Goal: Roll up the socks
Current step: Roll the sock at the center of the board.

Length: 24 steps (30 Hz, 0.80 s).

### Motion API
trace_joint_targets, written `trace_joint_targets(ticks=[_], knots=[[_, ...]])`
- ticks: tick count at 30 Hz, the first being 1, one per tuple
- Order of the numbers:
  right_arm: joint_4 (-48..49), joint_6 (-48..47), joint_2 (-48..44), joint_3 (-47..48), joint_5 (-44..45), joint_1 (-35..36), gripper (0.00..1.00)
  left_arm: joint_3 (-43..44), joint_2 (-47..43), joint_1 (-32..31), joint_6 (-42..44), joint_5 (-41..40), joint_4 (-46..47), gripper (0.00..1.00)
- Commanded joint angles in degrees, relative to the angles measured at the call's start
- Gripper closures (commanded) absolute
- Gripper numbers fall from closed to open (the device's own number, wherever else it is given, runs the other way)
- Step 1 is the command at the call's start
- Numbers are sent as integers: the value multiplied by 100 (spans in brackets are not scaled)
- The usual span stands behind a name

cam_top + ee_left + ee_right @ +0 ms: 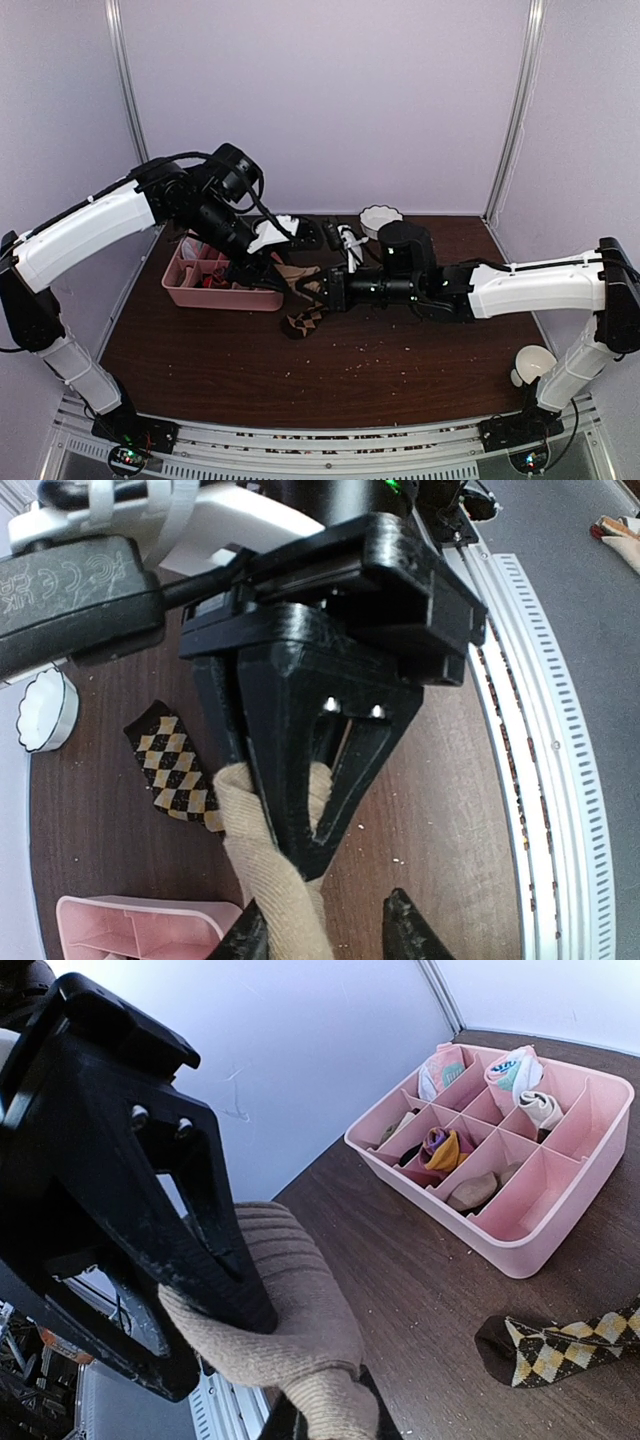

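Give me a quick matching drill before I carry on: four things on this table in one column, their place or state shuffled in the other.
Things
1. tan sock
2. argyle sock
3. pink tray
4. white fluted dish

Place or state
A. lying flat on the table, nothing gripping it
B. at the far edge of the table, by the back wall
C. gripped in the right jaws, up off the table
D. split into compartments holding small rolled bundles

Pairs: 1-C, 2-A, 3-D, 4-B
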Motion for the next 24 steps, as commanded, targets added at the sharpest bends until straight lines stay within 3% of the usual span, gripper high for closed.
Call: trace_joint_targets(ticks=[1,5,11,20,24], knots=[[124,-120,-266,-56,343,-105,100,147,-32,-20,-292,822,-450,65],[192,-343,-399,-164,457,-110,100,174,-104,109,-776,943,-239,65],[467,-734,-673,-454,474,-108,100,252,-9,744,-1680,2384,-49,65],[533,-1234,-872,-497,515,48,100,271,156,830,-1707,3033,-138,66],[542,-1332,-920,-573,620,64,100,405,77,829,-1685,2801,-151,64]])
